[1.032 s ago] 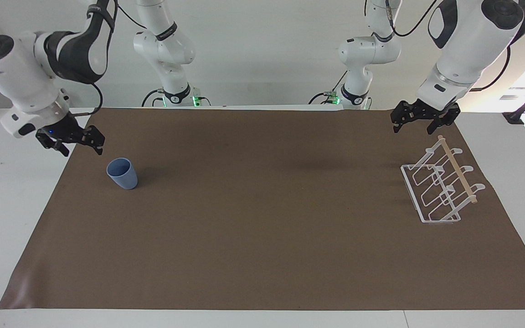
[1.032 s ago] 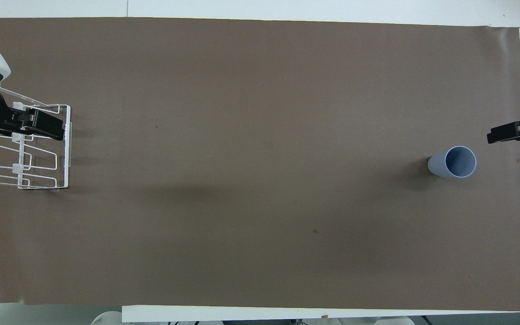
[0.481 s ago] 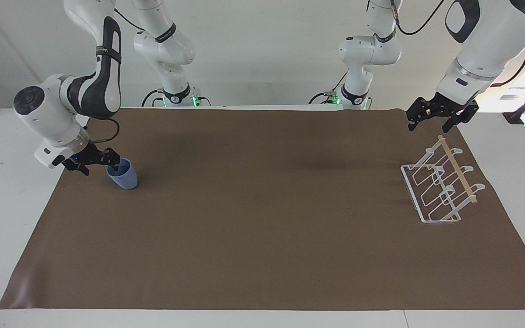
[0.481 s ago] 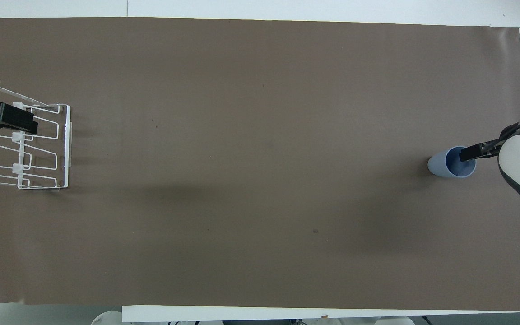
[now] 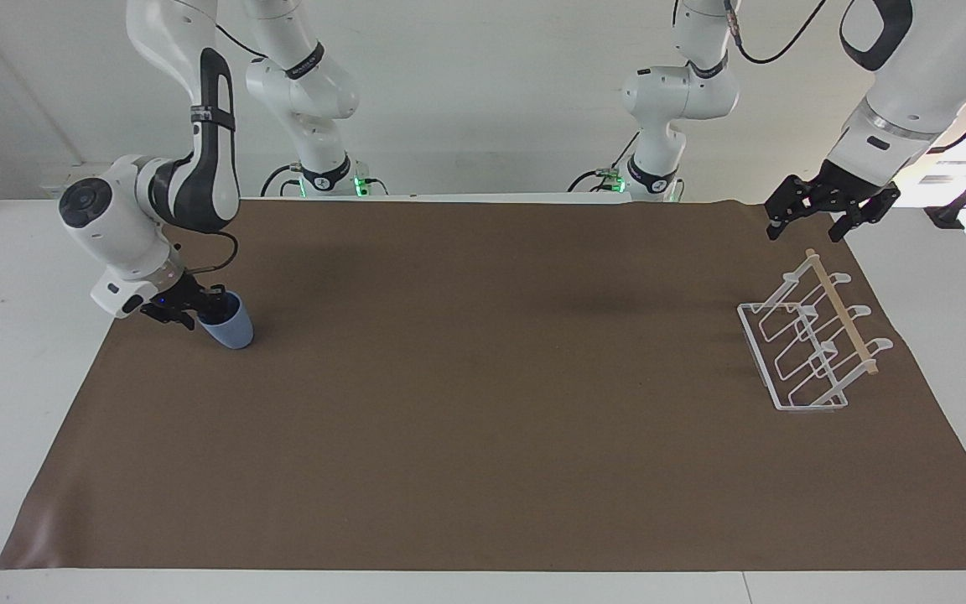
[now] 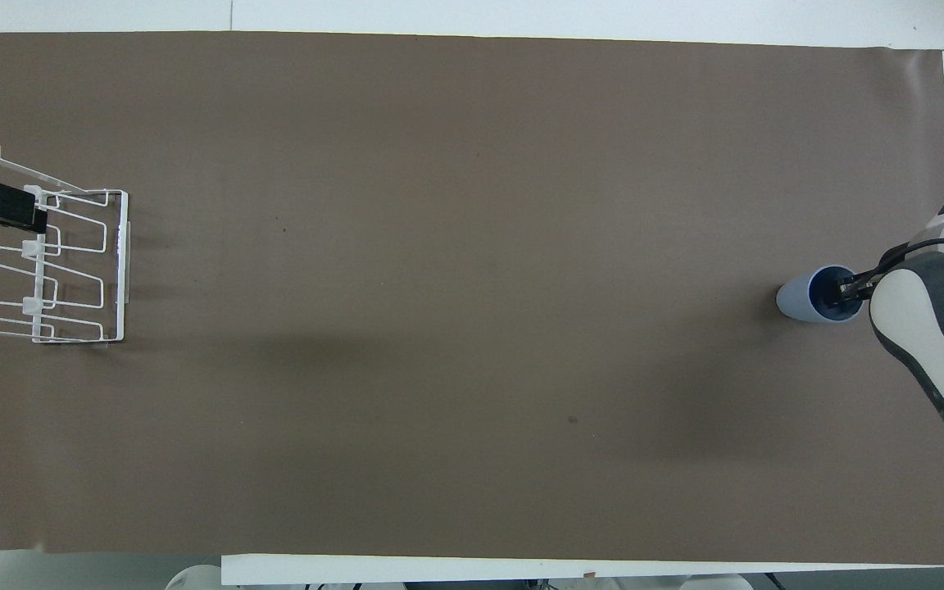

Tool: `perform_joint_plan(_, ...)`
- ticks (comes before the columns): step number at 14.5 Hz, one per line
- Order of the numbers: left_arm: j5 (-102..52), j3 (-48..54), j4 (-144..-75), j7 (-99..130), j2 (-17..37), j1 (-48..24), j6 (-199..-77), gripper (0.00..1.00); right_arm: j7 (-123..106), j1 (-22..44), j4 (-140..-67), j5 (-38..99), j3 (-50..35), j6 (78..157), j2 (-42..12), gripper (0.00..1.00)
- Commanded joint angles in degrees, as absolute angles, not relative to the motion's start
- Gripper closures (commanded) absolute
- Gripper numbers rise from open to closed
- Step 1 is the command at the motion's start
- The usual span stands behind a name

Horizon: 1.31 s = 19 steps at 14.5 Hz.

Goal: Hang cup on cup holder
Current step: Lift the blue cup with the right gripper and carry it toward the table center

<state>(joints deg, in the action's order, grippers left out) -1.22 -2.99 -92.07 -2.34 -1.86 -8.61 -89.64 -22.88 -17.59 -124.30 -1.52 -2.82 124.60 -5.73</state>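
The light blue cup (image 5: 231, 330) stands upright on the brown mat at the right arm's end of the table; it also shows in the overhead view (image 6: 801, 300). My right gripper (image 5: 198, 314) is closing and low at the cup's rim, one finger inside the cup and one outside its wall, as the overhead view (image 6: 847, 288) shows. The white wire cup holder (image 5: 843, 315) with its wooden rod stands empty at the left arm's end (image 6: 121, 262). My left gripper (image 5: 808, 228) is open and hangs in the air over the holder.
A brown mat (image 5: 483, 436) covers most of the white table. Bare white table shows at both ends past the mat's edges. Nothing else lies between the cup and the holder.
My right gripper has come down from above the mat's edge to the cup's rim and reached into it. My left gripper has shifted only a little over the holder.
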Motion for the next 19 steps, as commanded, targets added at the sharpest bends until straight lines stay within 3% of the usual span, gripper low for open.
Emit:
perform_joint_plan(1,-1.76,1.11,-90.44,-2.99,-1.05,-4.77,-88.50,0.00,-23.99,-18.02,-124.63,-0.88,-3.16,124.98,-5.54,1.00)
perform_joint_plan(5,-1.49,4.66,-90.61,-2.73,-1.14,-2.37,-88.24,0.00,-26.53,-17.76,-119.46,1.12,-3.86,116.49,-5.71,1.00)
perform_joint_plan(10,-1.23,3.08,-90.88,-2.46,-1.14,-4.30,-88.07,0.00,-28.92,-13.64,-114.00,23.16,-4.04,105.40,-5.27,1.00)
perform_joint_plan(19,-1.23,3.08,-94.39,2.45,-2.90,-4.22,-87.80,0.00,-19.72,1.38,-116.80,56.82,-3.96,106.08,-4.04,1.00)
